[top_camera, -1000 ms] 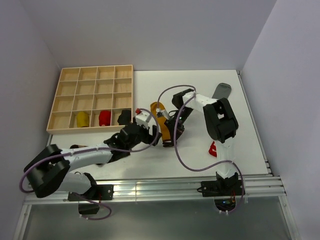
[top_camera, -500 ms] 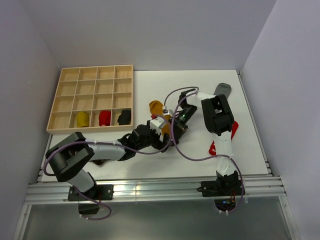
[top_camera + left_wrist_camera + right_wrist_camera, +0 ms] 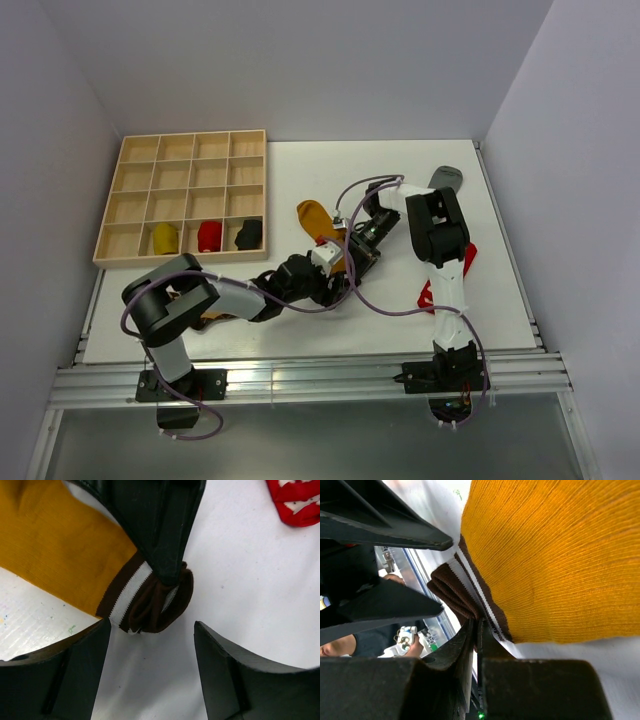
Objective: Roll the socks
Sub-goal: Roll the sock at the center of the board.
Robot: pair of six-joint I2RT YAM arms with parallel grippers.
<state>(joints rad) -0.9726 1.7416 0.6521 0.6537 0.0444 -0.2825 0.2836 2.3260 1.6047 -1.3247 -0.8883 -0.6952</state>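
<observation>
Mustard sock (image 3: 314, 216) lies at the middle of the bench (image 3: 500, 300), its striped cuff (image 3: 132, 597) pinched in the closed right hand (image 3: 476, 625). The left hand (image 3: 150, 630), stretched low from the near edge, straddles that cuff, fingers spread.

Left arm: base at the near left, shoulder link raised, forearm laid low and reaching right. Left gripper (image 3: 335, 275) has its two dark fingers (image 3: 80, 675) spread wide, with nothing clamped between them. Right arm: base at the near right, links standing tall, elbow folded, wrist turned left and downward. Right gripper (image 3: 345, 262) points its tip into the gap between the left fingers. Its own fingers (image 3: 445, 680) are pressed flat together, pinching the striped cuff of the mustard sock (image 3: 545, 555). The two grippers meet nearly tip to tip.
</observation>
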